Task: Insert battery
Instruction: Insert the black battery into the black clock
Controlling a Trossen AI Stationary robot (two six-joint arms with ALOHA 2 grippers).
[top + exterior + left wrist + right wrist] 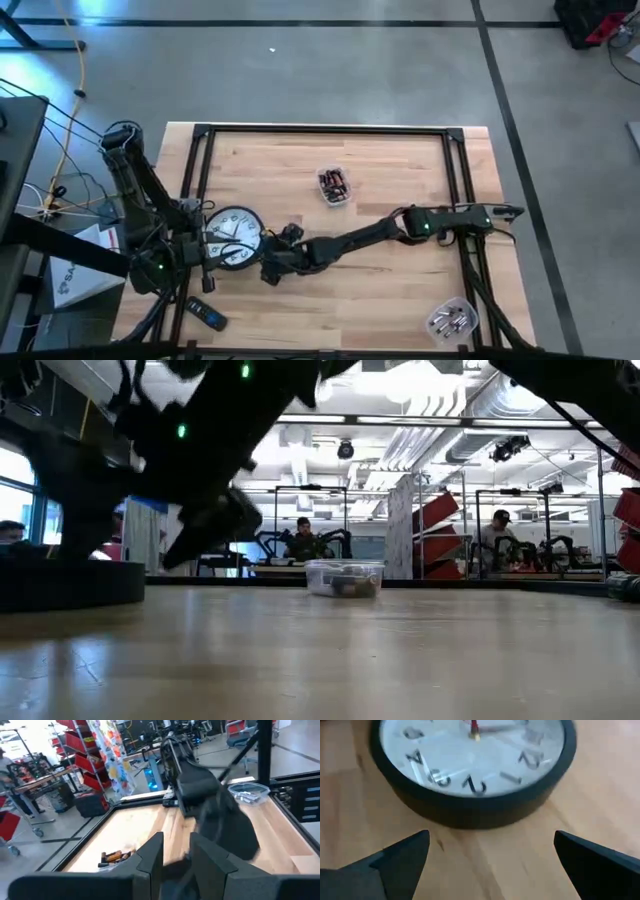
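Barely begun: clock lies face up on the table's left, no battery in hand. My right claw gapes empty beside it; left claw nearly closed

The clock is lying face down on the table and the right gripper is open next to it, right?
Not quite. The clock lies face up: the right wrist view shows its white dial and numbers. The rest holds, since the right gripper is open beside it on the table.
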